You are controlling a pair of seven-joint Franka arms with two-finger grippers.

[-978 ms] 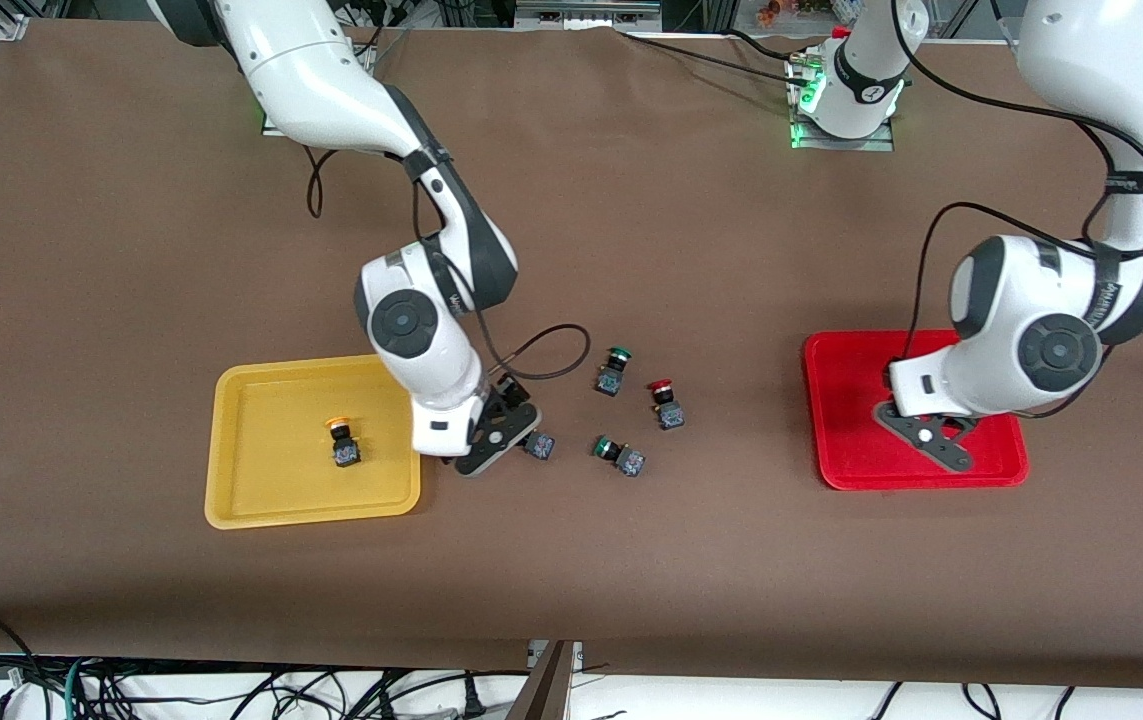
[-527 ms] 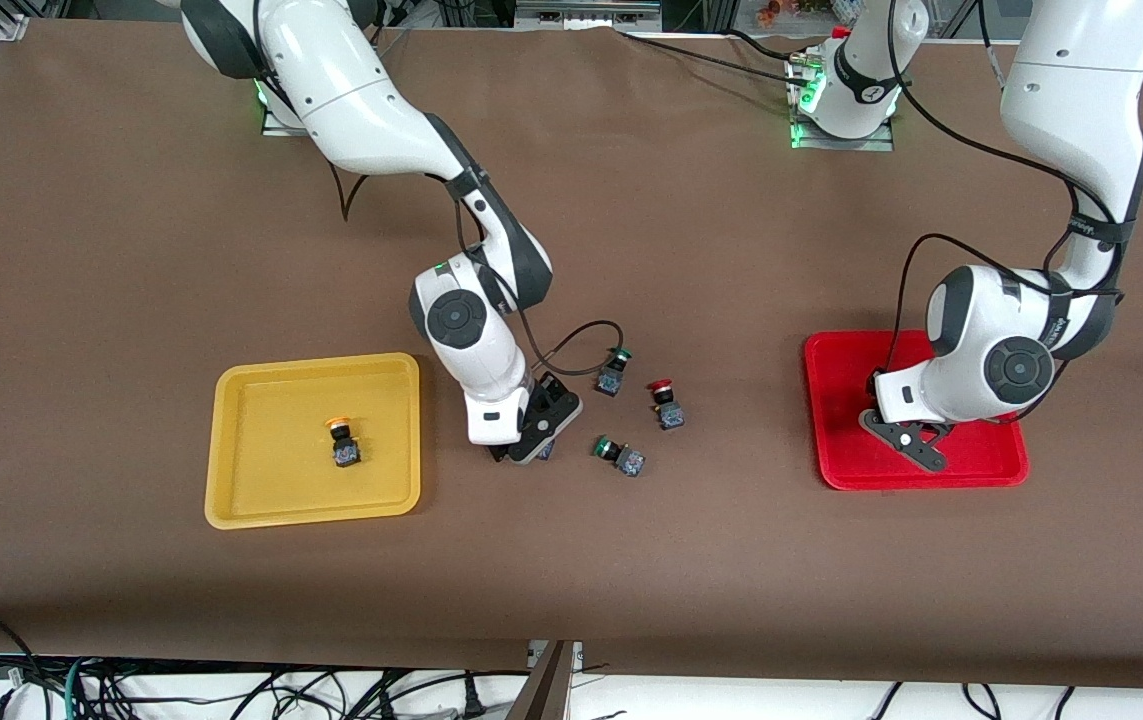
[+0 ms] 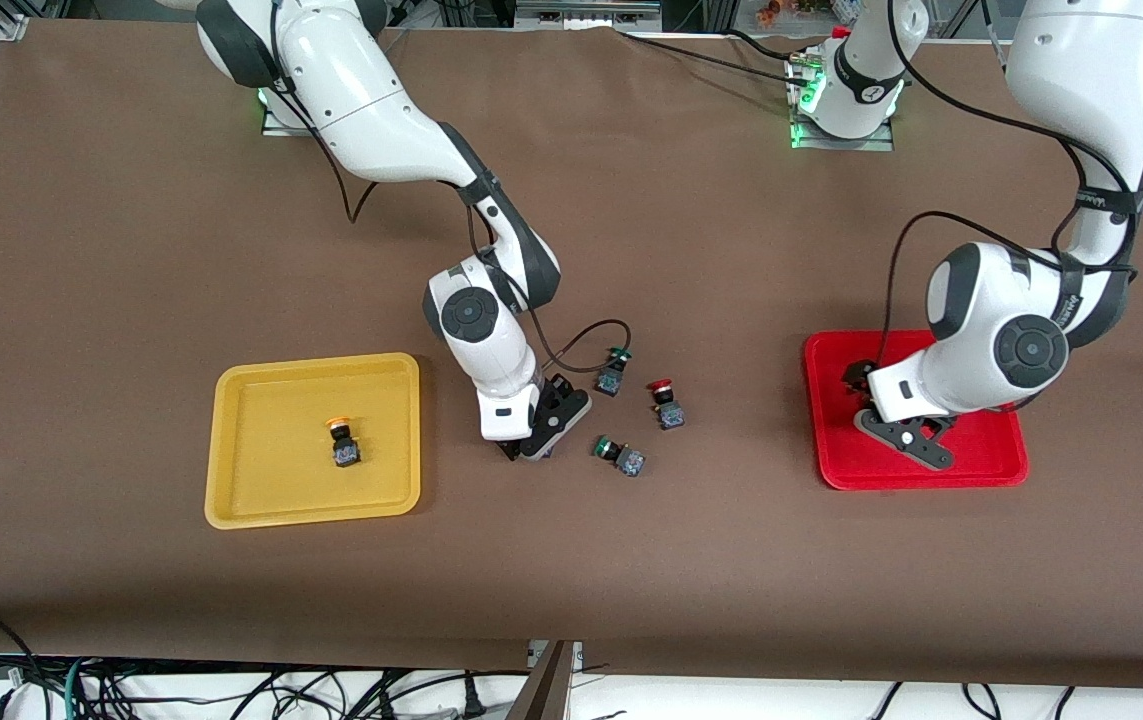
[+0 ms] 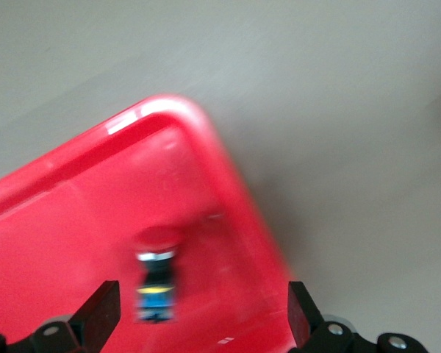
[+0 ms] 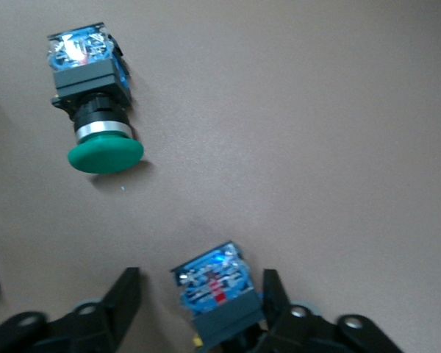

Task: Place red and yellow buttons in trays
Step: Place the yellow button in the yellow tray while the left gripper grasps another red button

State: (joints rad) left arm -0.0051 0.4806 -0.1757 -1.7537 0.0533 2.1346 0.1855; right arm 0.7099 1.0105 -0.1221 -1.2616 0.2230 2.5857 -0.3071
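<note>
My right gripper (image 3: 532, 442) is low over the table with its fingers open on either side of a dark button body (image 5: 217, 291). That button's cap is out of view. My left gripper (image 4: 198, 318) is open over the red tray (image 3: 824, 452), just above a red-capped button (image 4: 156, 273) that lies in the tray (image 4: 73, 213) near its corner. The left hand hides most of that button in the front view. A yellow-capped button (image 3: 342, 441) lies in the yellow tray (image 3: 221, 440). Another red-capped button (image 3: 666, 403) lies on the table between the trays.
Two green-capped buttons lie on the table near the right gripper. One (image 3: 614, 369) is farther from the front camera. The other (image 3: 620, 455) is nearer to it, and one of them also shows in the right wrist view (image 5: 94, 103). A black cable loops from the right wrist.
My right gripper moved away from the yellow tray toward the left arm's end and now covers the loose button. My left gripper shifted a little within the red tray.
</note>
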